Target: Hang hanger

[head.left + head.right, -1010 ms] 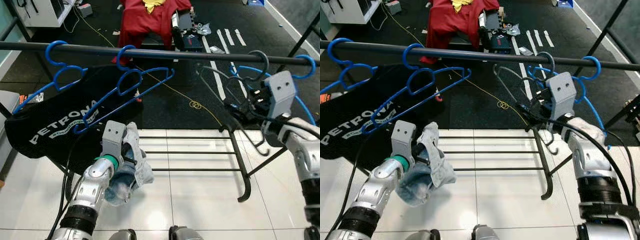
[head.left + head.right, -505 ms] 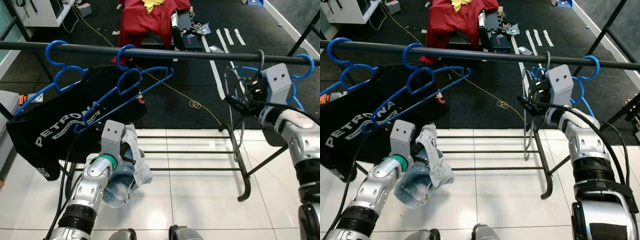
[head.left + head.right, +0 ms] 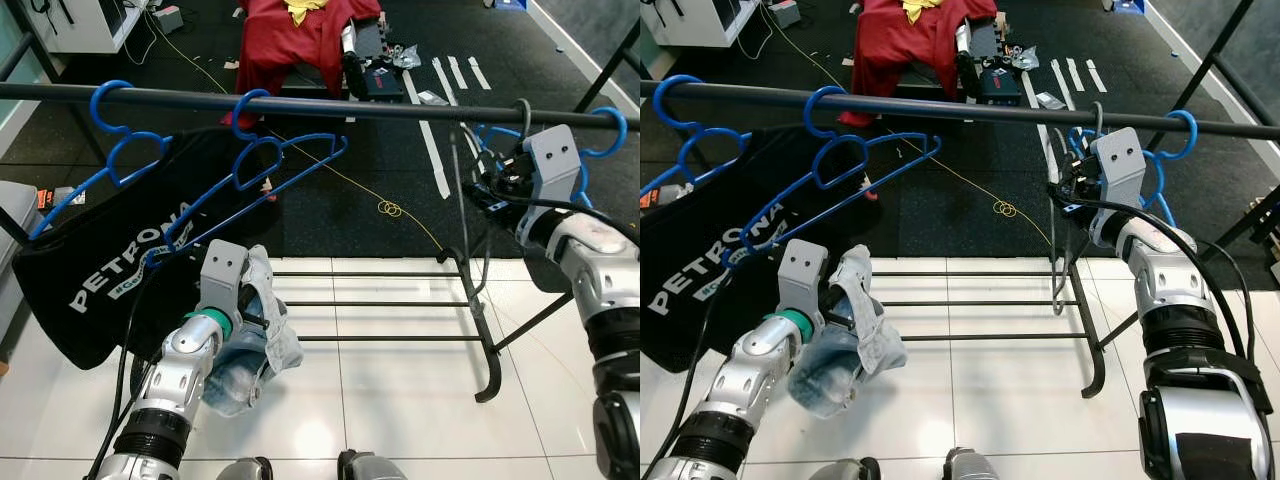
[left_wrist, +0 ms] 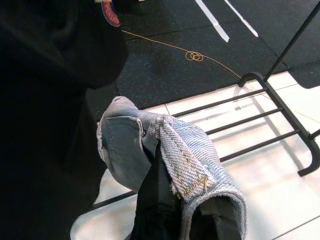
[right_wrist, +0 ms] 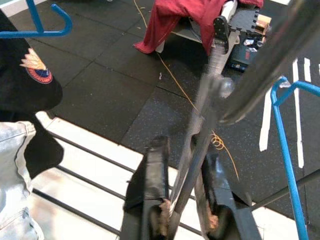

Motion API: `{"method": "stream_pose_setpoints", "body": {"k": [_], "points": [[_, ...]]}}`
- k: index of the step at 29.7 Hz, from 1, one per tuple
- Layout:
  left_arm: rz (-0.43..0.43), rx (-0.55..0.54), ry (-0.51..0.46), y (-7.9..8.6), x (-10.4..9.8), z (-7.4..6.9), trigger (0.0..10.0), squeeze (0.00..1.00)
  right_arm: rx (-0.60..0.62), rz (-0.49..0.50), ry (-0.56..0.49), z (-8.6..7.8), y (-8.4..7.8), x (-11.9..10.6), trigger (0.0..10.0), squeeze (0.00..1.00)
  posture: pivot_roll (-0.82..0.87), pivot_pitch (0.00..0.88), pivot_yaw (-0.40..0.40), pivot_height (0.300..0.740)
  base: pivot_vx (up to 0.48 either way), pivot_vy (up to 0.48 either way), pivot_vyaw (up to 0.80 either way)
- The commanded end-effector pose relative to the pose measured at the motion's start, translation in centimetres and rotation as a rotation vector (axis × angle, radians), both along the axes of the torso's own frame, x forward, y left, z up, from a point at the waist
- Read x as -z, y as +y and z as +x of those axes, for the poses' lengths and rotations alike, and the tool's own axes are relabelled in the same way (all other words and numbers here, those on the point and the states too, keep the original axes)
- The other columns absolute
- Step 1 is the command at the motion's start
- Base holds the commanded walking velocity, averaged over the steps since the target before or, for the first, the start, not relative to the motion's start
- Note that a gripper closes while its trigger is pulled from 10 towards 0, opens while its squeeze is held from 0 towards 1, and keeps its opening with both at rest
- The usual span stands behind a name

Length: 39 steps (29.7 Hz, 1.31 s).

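Note:
A grey wire hanger (image 3: 468, 225) hangs edge-on from the black rail (image 3: 300, 103), its hook (image 3: 521, 110) over the rail at the right. My right gripper (image 3: 497, 190) is just under the rail, open around the hanger's neck. In the right wrist view the hanger (image 5: 207, 100) passes between the two black fingers (image 5: 156, 155). Low on the left, my left gripper (image 3: 255, 315) is shut on a bundled light denim garment (image 4: 190, 160).
On the rail hang a blue hanger carrying a black printed shirt (image 3: 120, 250), an empty blue hanger (image 3: 270, 165), and another blue hanger (image 3: 600, 130) right of my right gripper. The rack's lower bars (image 3: 380, 305) cross the white tiles. A red garment (image 3: 300, 40) lies beyond.
My right gripper shifted a little and turned the grey hanger from slanted to hanging edge-on with its hook on the rail. The black shirt swung a little. The left arm barely moved.

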<state>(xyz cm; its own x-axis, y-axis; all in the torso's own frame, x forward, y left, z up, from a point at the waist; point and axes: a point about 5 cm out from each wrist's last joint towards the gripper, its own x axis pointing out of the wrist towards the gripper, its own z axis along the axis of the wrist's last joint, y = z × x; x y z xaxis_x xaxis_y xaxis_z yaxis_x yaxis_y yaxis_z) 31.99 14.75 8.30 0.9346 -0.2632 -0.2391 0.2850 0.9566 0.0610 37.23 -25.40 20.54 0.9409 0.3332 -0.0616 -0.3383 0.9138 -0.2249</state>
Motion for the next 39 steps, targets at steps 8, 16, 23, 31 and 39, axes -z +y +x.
{"method": "stream_pose_setpoints", "body": {"k": [8, 16, 23, 31, 39], "points": [[0.007, 0.021, -0.008, -0.4, -0.3, 0.1, 10.0, 0.0, -0.02, -0.023, -0.008, 0.2, 0.3, 0.1, 0.0, 0.0, -0.07, 0.088, 0.029, 0.74, 0.0, 0.0, 0.0], [0.006, 0.021, -0.009, -0.4, -0.4, 0.2, 10.0, 0.0, -0.027, -0.026, -0.012, 0.2, 0.4, 0.2, 0.0, 0.0, -0.07, 0.088, 0.029, 0.74, 0.0, 0.0, 0.0], [0.006, 0.021, -0.013, -0.4, -0.5, 0.2, 10.0, 0.0, -0.05, -0.009, -0.115, -0.4, 1.0, -0.9, 0.0, 0.0, -0.08, 0.084, 0.031, 0.74, 0.0, 0.0, 0.0], [0.008, 0.032, -0.013, -0.6, -0.5, 0.0, 10.0, 0.0, -0.115, -0.008, -0.26, -3.0, 3.2, -1.6, 0.0, 0.0, -0.07, 0.077, 0.037, 0.74, 0.0, 0.0, 0.0], [0.047, 0.075, -0.011, -1.0, -0.5, -0.3, 10.0, 0.0, -0.201, 0.001, -0.202, -6.2, 5.5, 0.6, 0.0, 0.0, -0.08, 0.069, 0.039, 0.74, 0.0, 0.0, 0.0]]}}
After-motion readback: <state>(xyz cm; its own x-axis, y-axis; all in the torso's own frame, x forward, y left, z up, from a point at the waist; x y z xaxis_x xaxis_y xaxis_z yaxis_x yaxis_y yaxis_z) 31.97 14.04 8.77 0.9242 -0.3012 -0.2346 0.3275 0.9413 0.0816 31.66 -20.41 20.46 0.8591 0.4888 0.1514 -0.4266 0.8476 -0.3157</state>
